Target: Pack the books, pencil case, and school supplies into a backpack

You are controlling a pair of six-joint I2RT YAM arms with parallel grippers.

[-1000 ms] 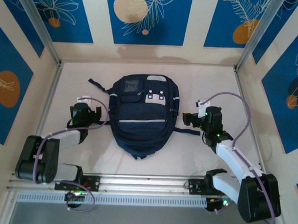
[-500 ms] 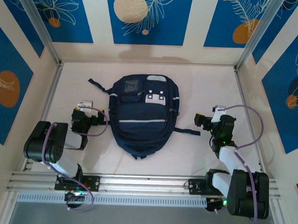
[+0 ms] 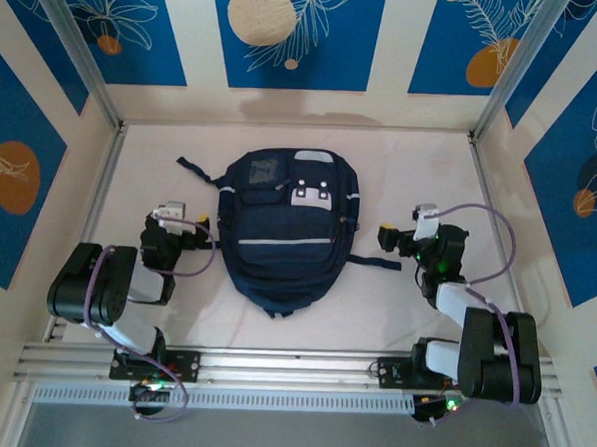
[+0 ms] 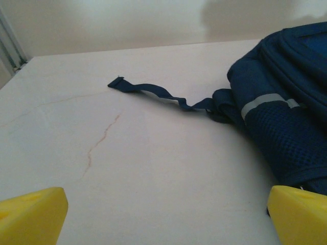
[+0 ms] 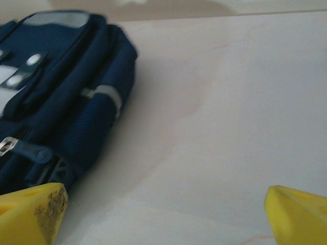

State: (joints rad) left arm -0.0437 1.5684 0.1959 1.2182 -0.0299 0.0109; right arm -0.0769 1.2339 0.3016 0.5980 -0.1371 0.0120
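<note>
Table [image 3: 411, 179], one pale surface, carries one backpack [image 3: 283, 228] lying front-up between the two grippers, its inside closed from sight. The left gripper [image 3: 198, 230] sits just beside the pack's left flank, jaws spread wide with nothing between them. The right gripper [image 3: 386, 238] sits near the opposite flank, equally spread and empty. From each wrist camera the pack is cut off by the frame edge, and it is blurred on the right one. One navy strap [image 4: 153, 95] trails over the table ahead of the left gripper. A second strap [image 3: 369, 260] lies beside the right gripper; contact cannot be judged. Two yellow fingertips [image 4: 31, 214] per gripper show as corners only. One zipper pull [image 5: 25, 151] lies ahead-left of the right gripper.
</note>
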